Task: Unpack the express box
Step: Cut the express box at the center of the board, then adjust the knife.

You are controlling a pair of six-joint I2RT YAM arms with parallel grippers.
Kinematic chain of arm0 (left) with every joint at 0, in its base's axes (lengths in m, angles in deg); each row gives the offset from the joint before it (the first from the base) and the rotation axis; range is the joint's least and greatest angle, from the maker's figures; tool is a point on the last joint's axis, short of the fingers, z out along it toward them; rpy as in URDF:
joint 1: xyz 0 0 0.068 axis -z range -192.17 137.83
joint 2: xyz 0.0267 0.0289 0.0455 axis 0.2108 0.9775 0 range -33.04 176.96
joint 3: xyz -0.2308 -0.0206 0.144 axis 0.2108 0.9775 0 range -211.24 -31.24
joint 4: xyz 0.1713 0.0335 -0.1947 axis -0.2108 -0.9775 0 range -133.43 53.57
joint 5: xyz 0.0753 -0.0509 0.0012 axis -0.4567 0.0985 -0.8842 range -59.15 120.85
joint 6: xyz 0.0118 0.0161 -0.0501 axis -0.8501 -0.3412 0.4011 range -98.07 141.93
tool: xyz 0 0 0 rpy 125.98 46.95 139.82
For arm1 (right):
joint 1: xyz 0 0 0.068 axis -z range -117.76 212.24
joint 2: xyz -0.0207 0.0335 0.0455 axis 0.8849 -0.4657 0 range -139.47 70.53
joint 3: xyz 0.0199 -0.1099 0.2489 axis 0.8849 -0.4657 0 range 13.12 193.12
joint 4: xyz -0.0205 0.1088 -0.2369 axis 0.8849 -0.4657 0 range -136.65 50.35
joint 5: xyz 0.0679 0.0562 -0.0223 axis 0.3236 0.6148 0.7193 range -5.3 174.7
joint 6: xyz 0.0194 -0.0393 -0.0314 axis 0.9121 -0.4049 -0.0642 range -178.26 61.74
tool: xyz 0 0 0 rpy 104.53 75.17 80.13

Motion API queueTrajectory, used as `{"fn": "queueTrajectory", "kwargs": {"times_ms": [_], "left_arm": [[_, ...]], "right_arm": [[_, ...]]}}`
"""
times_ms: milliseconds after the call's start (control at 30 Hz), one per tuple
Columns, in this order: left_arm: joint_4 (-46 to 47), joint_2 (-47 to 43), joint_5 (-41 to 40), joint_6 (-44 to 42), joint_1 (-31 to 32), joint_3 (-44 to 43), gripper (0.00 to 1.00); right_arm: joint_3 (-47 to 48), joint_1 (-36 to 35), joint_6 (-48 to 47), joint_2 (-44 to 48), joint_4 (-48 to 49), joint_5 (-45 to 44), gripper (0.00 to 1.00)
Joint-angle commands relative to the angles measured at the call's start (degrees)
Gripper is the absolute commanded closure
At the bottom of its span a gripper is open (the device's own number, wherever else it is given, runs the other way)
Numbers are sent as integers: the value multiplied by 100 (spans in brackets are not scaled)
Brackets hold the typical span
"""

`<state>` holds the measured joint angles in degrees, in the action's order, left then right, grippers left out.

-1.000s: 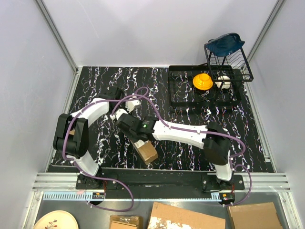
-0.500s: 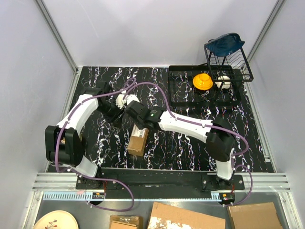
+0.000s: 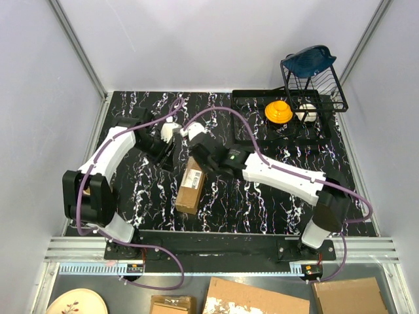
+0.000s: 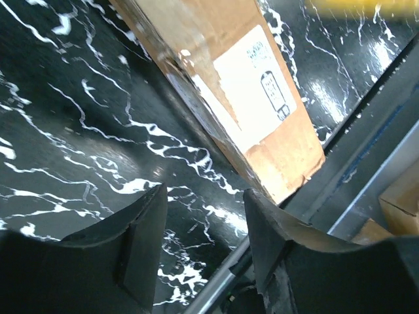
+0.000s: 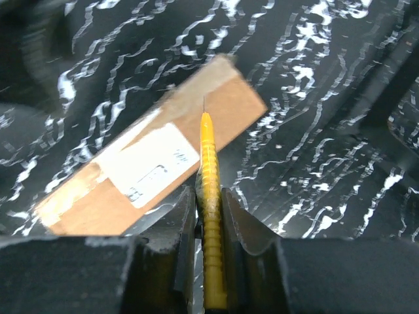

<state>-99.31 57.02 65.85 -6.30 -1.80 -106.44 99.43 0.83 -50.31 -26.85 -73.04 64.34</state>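
Observation:
The express box (image 3: 190, 185), a small oblong brown carton with clear tape and a white label (image 5: 147, 163), lies flat on the black marbled table. Its long side runs from near to far. My left gripper (image 3: 167, 157) hovers just left of the box's far end, open with nothing between its fingers (image 4: 141, 242). In the left wrist view the box (image 4: 229, 85) lies beyond the fingertips. My right gripper (image 5: 208, 203) is shut on a yellow utility knife (image 5: 209, 190). The thin blade points at the box's far end, just over its top edge. In the top view the right gripper (image 3: 198, 157) sits at that far end.
A black dish tray (image 3: 249, 139) at the back right holds a yellow piece (image 3: 278, 111) and a white one (image 3: 306, 112). A wire rack with a blue object (image 3: 311, 59) stands behind it. Cardboard pieces (image 3: 255, 297) and a plate (image 3: 75, 302) lie below the table's front rail (image 3: 216, 247).
The box moved left from the front edge and lies flat, label up. My right gripper went farther back with the knife. The left gripper swung toward the box and its jaws widened.

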Motion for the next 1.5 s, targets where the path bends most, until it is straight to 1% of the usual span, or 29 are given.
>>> {"fn": "queueTrajectory", "kwargs": {"times_ms": [0, 33, 67, 133, 167, 233, 300, 333, 367, 400, 433, 467, 500, 533, 567, 600, 633, 700, 733, 767, 800, 833, 867, 967, 1067, 1167, 1267, 1367, 1467], "left_arm": [[-225, -489, 455, -7, 17, 329, 46], [-269, -646, 481, -59, 44, 365, 43], [-339, -726, 498, -173, 70, 418, 42], [-366, -910, 455, -279, 193, 611, 41], [-392, -946, 429, -306, 315, 681, 41], [-401, -1060, 184, -280, 395, 761, 40], [-401, -1183, 25, -271, 369, 534, 34], [-393, -1349, -46, -297, 343, 411, 30], [-384, -1438, -29, -349, 334, 262, 24], [-410, -1500, 154, -428, 334, -88, 22], [-410, -1648, 295, -621, 325, -257, 19], [-419, -1728, 436, -718, 334, -546, 15], [-419, -1816, 803, -876, 334, -627, 13], [-410, -2043, 1006, -1182, 317, -662, 9], [-306, -2184, 1182, -1281, 308, -645, 3], [-200, -2308, 1489, -1290, 325, -523, 1], [-147, -2500, 1640, -1282, 334, -487, 1], [-251, -2572, 1790, -1211, 544, -635, 1], [-391, -2529, 1817, -1264, 658, -758, 1], [-793, -2494, 1878, -1412, 877, -1047, 1], [-971, -2415, 1966, -1535, 975, -1163, 1], [-1181, -2388, 1993, -1632, 1054, -1277, 1], [-1236, -2371, 2028, -1685, 1159, -1487, 1], [-1517, -2388, 2282, -2019, 1265, -1734, 1], [-1570, -2432, 2292, -2222, 1580, -1482, 1], [-1737, -2274, 2388, -2424, 1774, -1392, 1], [-2132, -1984, 2669, -2714, 1968, -1375, 1], [-2116, -1686, 2889, -2724, 2013, -1190, 1], [-1730, -1571, 3073, -2364, 2013, -1190, 10]], "right_arm": [[-534, 830, -74, 44, 796, -285, 100], [-579, 910, -126, -8, 1034, -197, 100], [-597, 955, -361, -191, 1523, -223, 100], [-413, 1016, -583, -447, 1843, -249, 100], [-291, 1025, -714, -683, 1905, -223, 100], [-61, 1034, -759, -782, 1819, -48, 100], [-130, 1034, -637, -511, 1617, 136, 100], [-253, 1026, -523, -318, 1520, 538, 100], [-402, 1034, -487, 188, 1485, 872, 100], [-612, 1034, -400, 437, 1415, 1137, 100], [-667, 1034, -208, 666, 1127, 1609, 100], [-728, 1026, -171, 1164, 1019, 1884, 100], [-868, 1034, -92, 1430, 931, 2069, 100], [-930, 1034, -30, 1685, 791, 2767, 100], [-1009, 1034, 14, 2123, 738, 3105, 100], [-1054, 1043, 66, 2292, 650, 3413, 100], [-1045, 1034, 58, 2407, 440, 4025, 100], [-976, 1034, 111, 2619, 211, 4311, 100], [-940, 1026, 59, 2645, -16, 4652, 100], [-914, 1025, 58, 2672, -88, 4820, 100], [-861, 1017, 49, 2663, -133, 5153, 100], [-817, 999, -3, 2602, -246, 5269, 100], [-721, 964, -38, 2576, -334, 5331, 100], [-466, 789, -319, 2417, -774, 5253, 100], [-220, 560, -557, 2356, -1020, 5121, 100], [26, 437, -706, 2277, -1275, 4840, 100], [219, 288, -768, 2259, -1390, 4612, 100], [360, 130, -952, 2285, -1425, 4270, 100], [370, 15, -1005, 2303, -1381, 4031, 100]]}}
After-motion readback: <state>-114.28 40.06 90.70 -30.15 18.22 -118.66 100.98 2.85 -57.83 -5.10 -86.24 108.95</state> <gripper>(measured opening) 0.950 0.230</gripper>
